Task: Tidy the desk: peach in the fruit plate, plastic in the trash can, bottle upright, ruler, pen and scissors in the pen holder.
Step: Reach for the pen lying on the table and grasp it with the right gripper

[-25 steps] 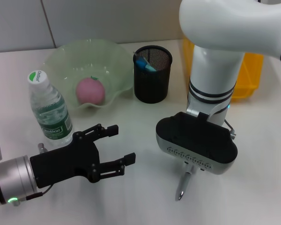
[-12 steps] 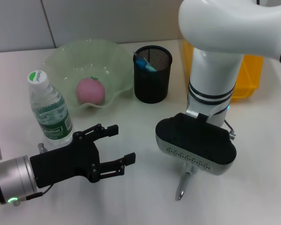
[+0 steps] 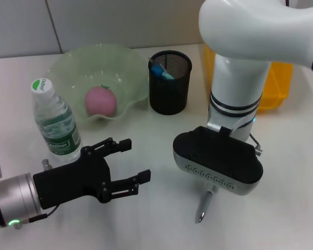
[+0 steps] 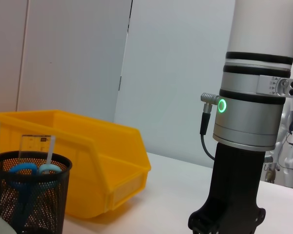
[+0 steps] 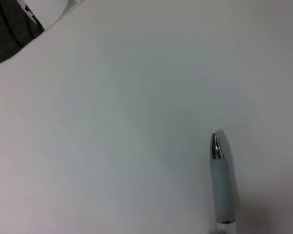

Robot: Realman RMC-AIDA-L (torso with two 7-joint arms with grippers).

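Note:
The silver pen (image 3: 203, 207) lies on the white desk, its tip poking out from under my right gripper (image 3: 217, 165), which hangs just above it; the fingers are hidden by the housing. In the right wrist view the pen (image 5: 222, 180) rests flat on the desk. My left gripper (image 3: 136, 160) hovers open and empty at the front left. A pink peach (image 3: 100, 100) sits in the green fruit plate (image 3: 68, 65). The bottle (image 3: 54, 123) stands upright. Blue-handled scissors (image 4: 31, 169) and a clear ruler (image 4: 36, 146) stand in the black mesh pen holder (image 3: 169, 88). Some plastic is in view.
The yellow trash can (image 3: 276, 86) stands at the back right, partly behind my right arm; it shows beside the pen holder (image 4: 19, 204) as the trash can (image 4: 102, 165) in the left wrist view. Bare desk lies between the two grippers.

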